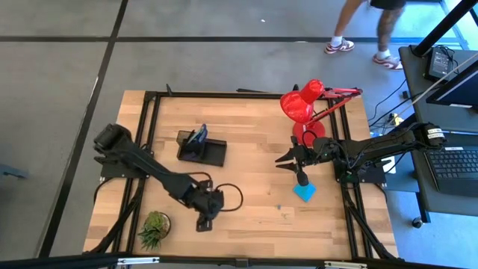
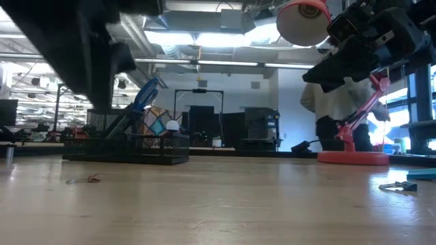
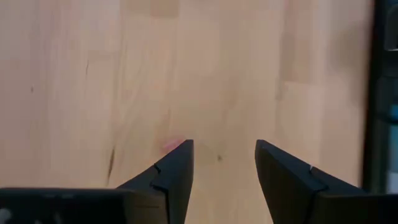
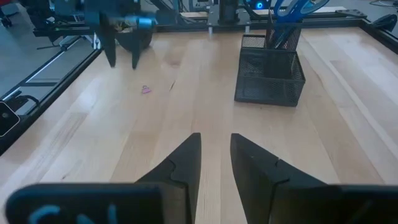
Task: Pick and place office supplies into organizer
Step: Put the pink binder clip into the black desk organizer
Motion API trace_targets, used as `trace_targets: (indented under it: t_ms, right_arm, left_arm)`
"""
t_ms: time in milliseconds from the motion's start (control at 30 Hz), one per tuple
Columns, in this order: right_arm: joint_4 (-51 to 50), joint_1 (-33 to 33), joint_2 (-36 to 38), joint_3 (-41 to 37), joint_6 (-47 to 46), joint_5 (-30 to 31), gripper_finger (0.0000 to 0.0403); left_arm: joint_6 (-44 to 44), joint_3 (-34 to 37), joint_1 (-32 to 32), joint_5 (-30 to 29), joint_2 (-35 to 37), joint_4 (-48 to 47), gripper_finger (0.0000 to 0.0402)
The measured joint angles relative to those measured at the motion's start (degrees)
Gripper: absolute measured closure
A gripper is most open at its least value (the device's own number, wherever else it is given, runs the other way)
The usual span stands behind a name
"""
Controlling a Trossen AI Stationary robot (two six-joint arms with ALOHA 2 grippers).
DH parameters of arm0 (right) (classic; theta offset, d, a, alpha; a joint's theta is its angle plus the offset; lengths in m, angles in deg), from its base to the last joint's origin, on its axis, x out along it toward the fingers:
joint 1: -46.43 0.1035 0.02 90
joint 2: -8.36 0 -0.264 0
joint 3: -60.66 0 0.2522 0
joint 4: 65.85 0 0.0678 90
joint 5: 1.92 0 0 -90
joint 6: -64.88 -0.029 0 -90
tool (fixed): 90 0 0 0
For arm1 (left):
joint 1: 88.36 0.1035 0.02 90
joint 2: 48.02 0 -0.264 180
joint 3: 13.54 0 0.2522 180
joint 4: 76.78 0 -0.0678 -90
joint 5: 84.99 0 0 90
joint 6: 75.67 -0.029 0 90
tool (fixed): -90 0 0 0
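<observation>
Jaws apart, empty, on both; left gripper [image 3: 224,163] moving above table near pink clip [image 4: 145,89], not yet lined up for grab; right gripper [image 4: 215,155] waits facing organizer [image 4: 269,77].

The wooden table [image 1: 246,127] is carrying the black organizer [image 1: 202,152] (scissors standing in its cup end). Well to the organizer's right the red desk lamp [image 1: 308,131] is standing, with the cyan sticky-note pad [image 1: 305,192] lying below it. A small potted plant [image 1: 154,226] is sitting below-left of the organizer, near the table's edge.
</observation>
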Motion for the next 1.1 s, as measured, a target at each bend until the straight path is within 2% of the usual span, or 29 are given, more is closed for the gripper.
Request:
trace_targets:
  t_ms: [300,667,1100]
  right_arm:
    - [-0.43,-0.02,0.00,0.00,-0.04,0.02,0.0312]
    - [-4.04,0.00,-0.02,0.02,-0.11,0.02,0.0312]
    - [-4.73,-0.02,-0.02,0.02,-0.13,0.00,0.0312]
  left_arm:
    - [7.56,-8.16,0.44,-0.70,-9.05,-13.04,0.0237]
    - [16.19,-8.26,2.80,-0.29,-10.23,-12.79,0.0237]
    - [16.90,-8.25,2.87,-0.07,-10.23,-12.60,0.0237]
